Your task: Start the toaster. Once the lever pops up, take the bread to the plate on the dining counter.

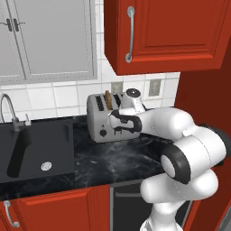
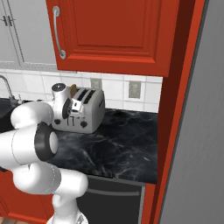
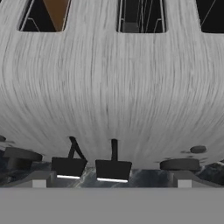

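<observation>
open gripper [image 3: 112, 175] at toaster [image 1: 101, 118], bread [image 1: 108, 98] slotted

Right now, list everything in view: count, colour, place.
toaster: one, silver-grey, on the worktop against the tiled wall
bread: one slice, brown, standing in a toaster slot
worktop: one, black marble, over red cabinets
sink: one, black, left of the toaster, grey tap behind it
wall cabinet: one, red, above the toaster
wall sockets: two, grey, on the tiles
pincer: one, light grey tips, open, at the toaster's front by the levers
</observation>
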